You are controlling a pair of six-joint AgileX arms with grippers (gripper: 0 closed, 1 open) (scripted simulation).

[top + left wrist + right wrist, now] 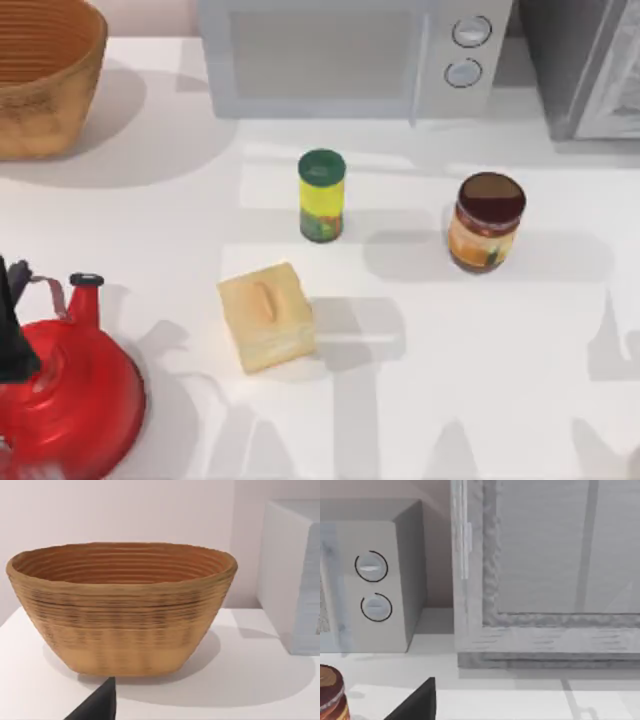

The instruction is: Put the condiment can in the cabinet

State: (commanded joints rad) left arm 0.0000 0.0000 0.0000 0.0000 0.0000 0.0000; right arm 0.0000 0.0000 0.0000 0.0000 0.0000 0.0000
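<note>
The condiment can (pixel 487 222) stands upright on the white table (pixel 480 380), right of centre in the top view, w/ dark maroon lid and orange-yellow label; nothing touches it. The cabinet (pixel 585 65) is at the far right corner, well apart from the can, and its light grey framed door (pixel 545 565) is closed in the right wrist view. Left of the cabinet, at the back, stands the light grey microwave (pixel 350 55) w/ two round knobs (pixel 467 50). A slimmer yellow can w/ green lid (pixel 321 195) stands left of the condiment can, apart from it. Near the front of that one lies a pale yellow bread block (pixel 266 316). A red kettle (pixel 65 385) is at the front left corner, a woven basket (pixel 45 75) at the far left corner. Left gripper (pixel 97 705) faces the basket, right gripper (pixel 417 702) faces the cabinet door, w/ the condiment can's edge beside it; for both, only a dark tip is visible, so open or closed I cannot tell.
</note>
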